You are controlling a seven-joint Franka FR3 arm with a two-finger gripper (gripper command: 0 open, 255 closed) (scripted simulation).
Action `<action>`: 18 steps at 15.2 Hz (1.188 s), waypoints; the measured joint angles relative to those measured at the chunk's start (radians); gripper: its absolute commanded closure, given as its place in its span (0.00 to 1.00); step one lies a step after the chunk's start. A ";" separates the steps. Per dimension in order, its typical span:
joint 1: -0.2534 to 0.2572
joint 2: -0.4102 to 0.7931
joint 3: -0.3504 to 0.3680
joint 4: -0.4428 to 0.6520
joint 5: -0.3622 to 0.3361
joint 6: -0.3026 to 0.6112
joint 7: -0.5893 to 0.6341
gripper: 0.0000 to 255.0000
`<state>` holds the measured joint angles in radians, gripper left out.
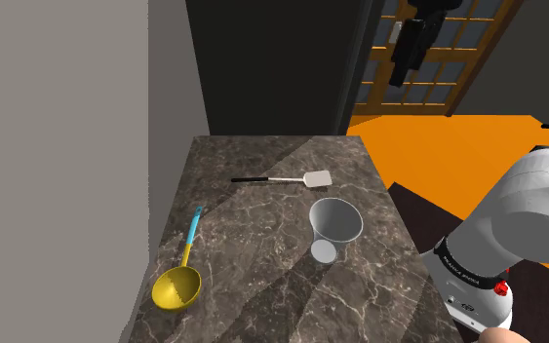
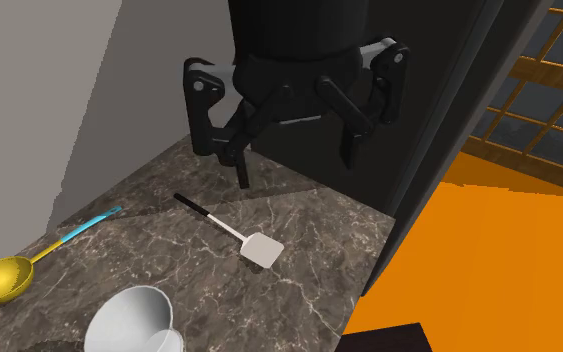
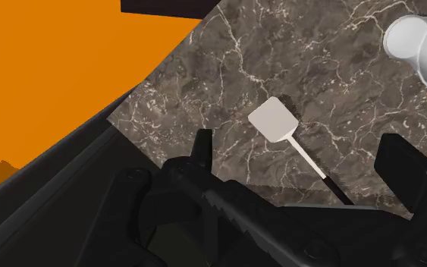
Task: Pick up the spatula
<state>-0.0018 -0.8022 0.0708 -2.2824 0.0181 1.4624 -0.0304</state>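
The spatula (image 1: 306, 179) lies flat near the far end of the dark marble counter (image 1: 262, 292). It has a white square blade and a thin handle that ends black. In the second exterior view the spatula (image 2: 254, 245) lies below and in front of my gripper (image 2: 297, 172), which hangs well above the counter, open and holding nothing. The wrist view has the spatula (image 3: 276, 121) between the lines of my two fingers, far beneath my gripper (image 3: 302, 148). In the shoulder view my gripper (image 1: 406, 54) hangs high beyond the counter's far right corner.
A white cup (image 1: 335, 226) stands just in front of the spatula. A yellow ladle (image 1: 177, 285) with a blue handle lies at the counter's left edge. A tall black cabinet (image 1: 272, 58) rises behind the counter, a grey wall (image 1: 58, 146) to its left, orange floor (image 1: 457, 146) to its right.
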 measured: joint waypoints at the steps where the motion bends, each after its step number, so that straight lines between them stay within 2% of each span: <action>1: 0.000 0.000 0.000 0.000 0.000 0.000 0.000 0.00; 3: 0.010 0.010 -0.005 -0.032 -0.002 0.044 -0.026 0.00; 9: 0.059 0.110 -0.015 -0.130 0.000 0.258 -0.140 0.00; 18: 0.133 0.341 -0.019 -0.210 0.013 0.594 -0.317 0.00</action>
<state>0.1313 -0.4612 0.0513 -2.4921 0.0306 2.0566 -0.3478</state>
